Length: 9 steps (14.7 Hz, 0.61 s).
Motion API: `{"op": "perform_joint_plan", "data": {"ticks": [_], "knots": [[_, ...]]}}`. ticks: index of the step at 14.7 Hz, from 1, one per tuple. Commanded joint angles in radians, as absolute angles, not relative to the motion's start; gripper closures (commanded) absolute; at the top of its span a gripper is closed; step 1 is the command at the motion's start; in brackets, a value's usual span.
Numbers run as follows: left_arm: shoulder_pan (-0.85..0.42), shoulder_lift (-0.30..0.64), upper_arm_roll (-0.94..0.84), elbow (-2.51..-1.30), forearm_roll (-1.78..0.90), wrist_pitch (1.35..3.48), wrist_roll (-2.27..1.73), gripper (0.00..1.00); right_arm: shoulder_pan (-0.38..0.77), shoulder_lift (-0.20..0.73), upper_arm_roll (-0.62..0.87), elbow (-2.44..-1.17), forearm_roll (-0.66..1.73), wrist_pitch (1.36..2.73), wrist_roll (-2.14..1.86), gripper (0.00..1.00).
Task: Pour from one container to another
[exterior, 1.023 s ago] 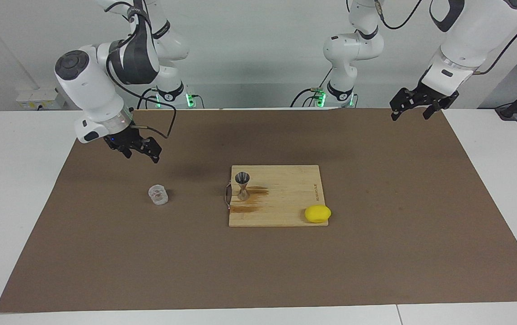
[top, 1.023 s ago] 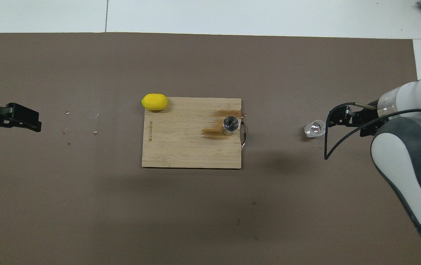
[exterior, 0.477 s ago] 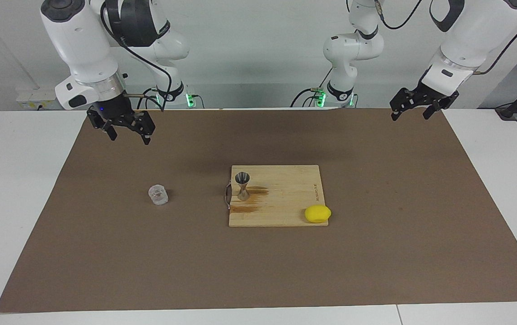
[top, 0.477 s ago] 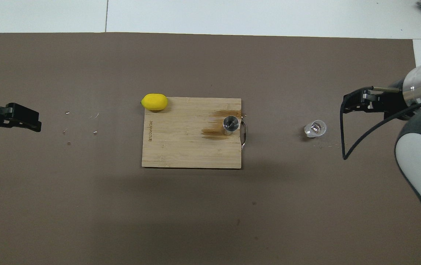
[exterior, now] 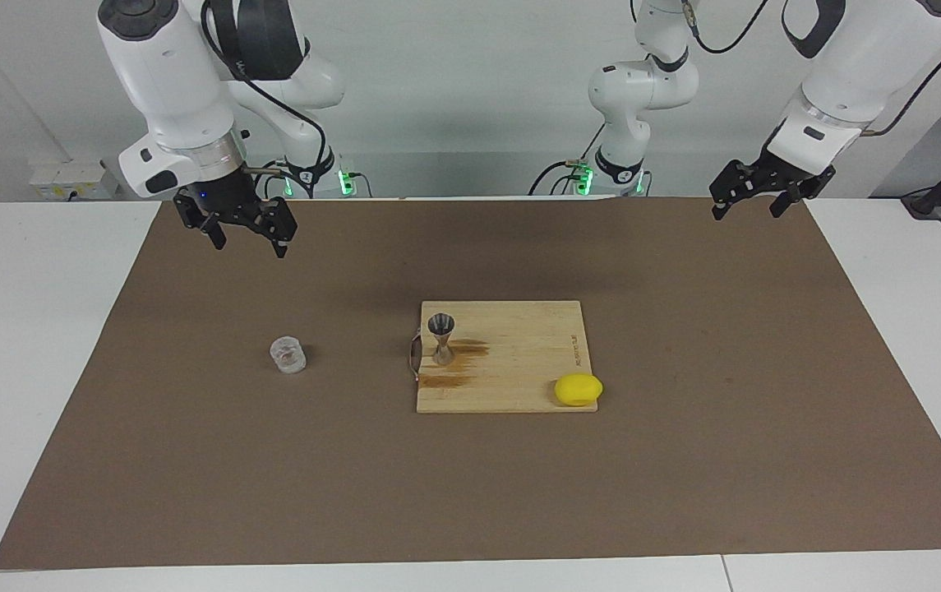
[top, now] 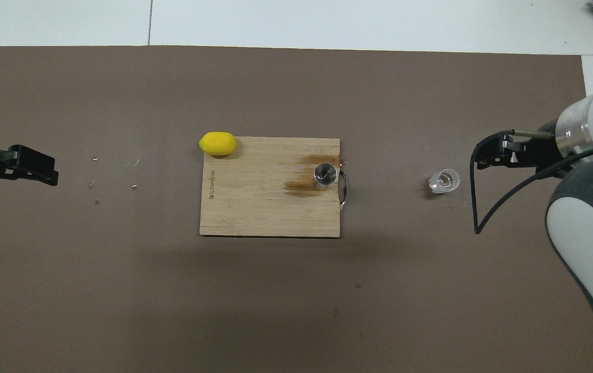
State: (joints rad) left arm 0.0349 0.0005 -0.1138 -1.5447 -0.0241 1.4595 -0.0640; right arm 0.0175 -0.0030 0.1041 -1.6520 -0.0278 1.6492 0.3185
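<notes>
The small clear faceted cup [exterior: 288, 355] [top: 444, 181] stands upright on the brown mat toward the right arm's end of the table, with nothing touching it. The silver hourglass jigger [exterior: 441, 337] [top: 326, 175] stands upright on the wooden cutting board [exterior: 519, 386] [top: 255, 212], at the board's edge that faces the cup. My right gripper [exterior: 247, 245] [top: 482, 158] hangs open and empty, high over the mat, well clear of the cup. My left gripper [exterior: 746, 212] [top: 50, 173] waits open and empty over the mat's edge at the left arm's end.
A yellow lemon [exterior: 578, 389] [top: 217, 143] lies at the board's corner farthest from the robots, toward the left arm's end. Brown wet stains mark the board beside the jigger. A metal handle is on the board's edge by the jigger. Small drops of liquid dot the mat.
My right gripper has risen almost straight up and straightened to point down. The cup, jigger and left arm have not moved.
</notes>
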Motion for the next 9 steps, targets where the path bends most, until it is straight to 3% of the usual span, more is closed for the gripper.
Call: {"op": "perform_joint_plan", "data": {"ticks": [1, 9], "knots": [[0.044, -0.014, -0.118, -1.559, -0.026, 1.453, -0.072, 0.0, 0.006, -0.041, 0.106, -1.686, -0.037, 1.649, 0.324, 0.0], [0.044, -0.015, -0.117, -1.559, -0.026, 1.453, -0.072, 0.0, -0.02, -0.009, 0.104, -1.583, -0.008, 1.552, 0.265, 0.0]]}}
